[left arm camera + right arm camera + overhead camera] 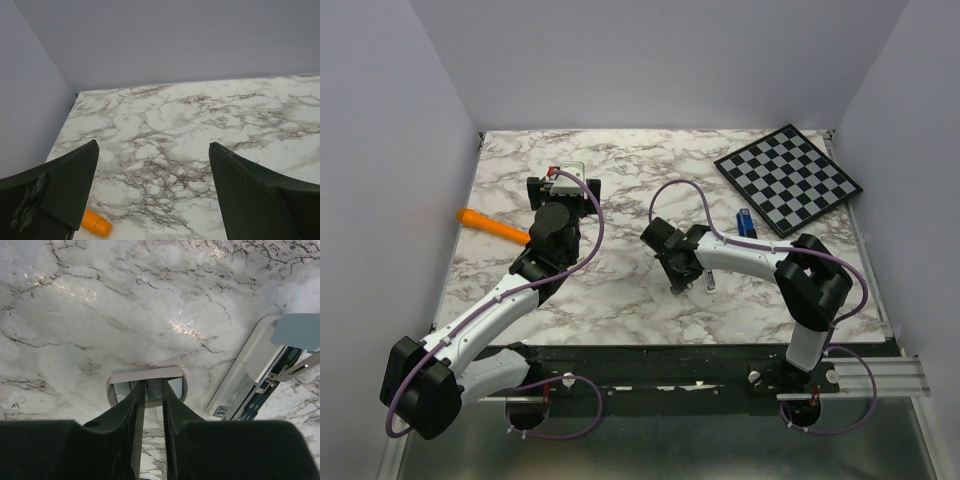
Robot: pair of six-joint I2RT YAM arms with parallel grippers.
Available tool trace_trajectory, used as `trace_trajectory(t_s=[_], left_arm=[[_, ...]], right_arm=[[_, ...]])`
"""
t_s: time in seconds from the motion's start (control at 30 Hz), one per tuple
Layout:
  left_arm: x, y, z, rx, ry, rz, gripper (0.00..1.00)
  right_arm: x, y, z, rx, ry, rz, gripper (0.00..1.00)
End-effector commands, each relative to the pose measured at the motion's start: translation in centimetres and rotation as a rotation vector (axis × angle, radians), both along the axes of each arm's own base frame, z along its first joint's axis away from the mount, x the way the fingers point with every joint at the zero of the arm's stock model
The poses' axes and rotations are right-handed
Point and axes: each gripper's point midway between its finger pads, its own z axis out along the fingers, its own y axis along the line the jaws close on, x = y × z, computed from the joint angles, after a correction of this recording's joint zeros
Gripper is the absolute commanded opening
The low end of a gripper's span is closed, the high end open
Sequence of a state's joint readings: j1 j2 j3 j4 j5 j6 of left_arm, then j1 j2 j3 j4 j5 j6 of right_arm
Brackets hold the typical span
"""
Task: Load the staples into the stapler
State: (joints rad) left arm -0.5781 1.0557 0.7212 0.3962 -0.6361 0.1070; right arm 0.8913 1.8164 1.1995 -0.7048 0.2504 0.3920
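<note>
In the right wrist view a small open paper box (145,374) on the marble holds several silvery blocks of staples (175,386). My right gripper (154,384) reaches into it, its narrow fingers still slightly open around the middle block. The stapler (260,365) lies open just to the right, showing its whitish body, light blue top and metal channel. From above, the right gripper (677,280) sits mid-table, and the stapler's blue end (747,224) shows beyond the arm. My left gripper (565,178) hangs wide open (154,146) over bare marble at the back left, holding nothing.
An orange pen-like stick (492,225) lies at the left, beside my left arm; its tip (95,223) shows under the left finger. A checkerboard (788,178) rests at the back right corner. Grey walls enclose the table on three sides.
</note>
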Motion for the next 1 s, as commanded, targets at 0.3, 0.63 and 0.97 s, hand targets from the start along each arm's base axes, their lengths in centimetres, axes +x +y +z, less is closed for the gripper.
trace_trajectory(t_s=[0.3,0.63,0.97], left_arm=[[-0.3,0.0,0.3,-0.012,-0.017,-0.004,0.99],[-0.4,0.0,0.4,-0.02,-0.019,-0.008,0.99],[-0.5,-0.1,0.6,-0.03,-0.023,-0.011,0.99]], right_arm=[[-1.3,-0.4,-1.6,-0.026,0.057,-0.004,0.27],[-0.7,-0.1,0.0,0.034,0.025,-0.029,0.2],[-0.8,2.4,3.8,0.236,-0.022,0.053,0.18]])
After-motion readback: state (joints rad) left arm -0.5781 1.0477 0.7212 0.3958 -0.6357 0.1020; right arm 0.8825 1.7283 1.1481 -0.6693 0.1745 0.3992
